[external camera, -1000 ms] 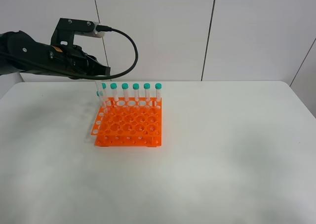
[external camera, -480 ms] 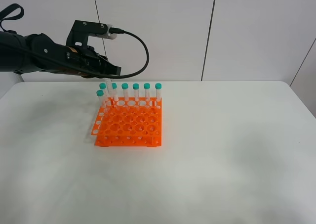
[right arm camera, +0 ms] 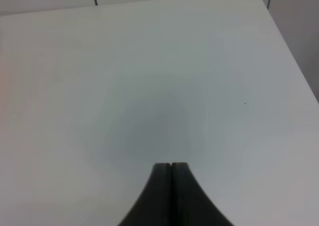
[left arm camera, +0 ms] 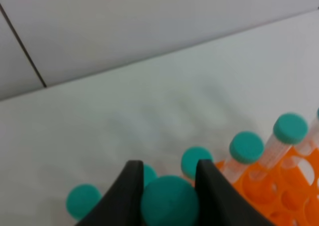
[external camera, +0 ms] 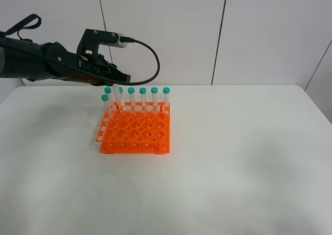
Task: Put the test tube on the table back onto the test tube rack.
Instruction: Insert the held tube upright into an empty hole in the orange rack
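Hanging upright, the test tube (left arm camera: pixel 169 204) is clamped in the left gripper (left arm camera: pixel 167 168).

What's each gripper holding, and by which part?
The left gripper is shut on the test tube, pinching its teal cap between the fingers. The right gripper is shut on nothing.

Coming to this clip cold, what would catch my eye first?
The bright orange test tube rack sits left of centre on the white table, teal-capped tubes lined along its far edge. Above the rack's far left corner the left gripper hangs, jaws shut on the teal cap of a test tube that points down.
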### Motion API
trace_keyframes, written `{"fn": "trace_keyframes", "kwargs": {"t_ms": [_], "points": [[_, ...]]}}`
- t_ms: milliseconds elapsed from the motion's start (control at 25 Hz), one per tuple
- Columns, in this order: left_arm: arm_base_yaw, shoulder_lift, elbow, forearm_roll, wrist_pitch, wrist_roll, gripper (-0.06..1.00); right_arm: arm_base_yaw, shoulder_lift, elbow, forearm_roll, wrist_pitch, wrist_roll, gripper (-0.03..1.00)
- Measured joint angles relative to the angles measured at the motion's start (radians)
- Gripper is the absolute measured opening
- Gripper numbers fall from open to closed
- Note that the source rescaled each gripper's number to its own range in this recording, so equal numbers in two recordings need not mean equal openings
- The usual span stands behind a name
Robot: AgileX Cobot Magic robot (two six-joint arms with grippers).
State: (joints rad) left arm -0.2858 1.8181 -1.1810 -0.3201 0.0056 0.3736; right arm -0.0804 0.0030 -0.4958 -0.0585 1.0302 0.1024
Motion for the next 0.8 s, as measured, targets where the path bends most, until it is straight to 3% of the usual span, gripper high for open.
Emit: {"fn": "trace_keyframes", "kwargs": {"t_ms": [360,800], "points": [[0.033,0.026,-0.007,-0.019,-0.064,-0.012,0.0,0.0,0.0,0.0,0.0,0.0,0.0,0.0],[0.053,0.029,-0.007,-0.023,-0.073,-0.031,0.0,0.0,0.0,0.0,0.0,0.0,0.0,0.0]]}}
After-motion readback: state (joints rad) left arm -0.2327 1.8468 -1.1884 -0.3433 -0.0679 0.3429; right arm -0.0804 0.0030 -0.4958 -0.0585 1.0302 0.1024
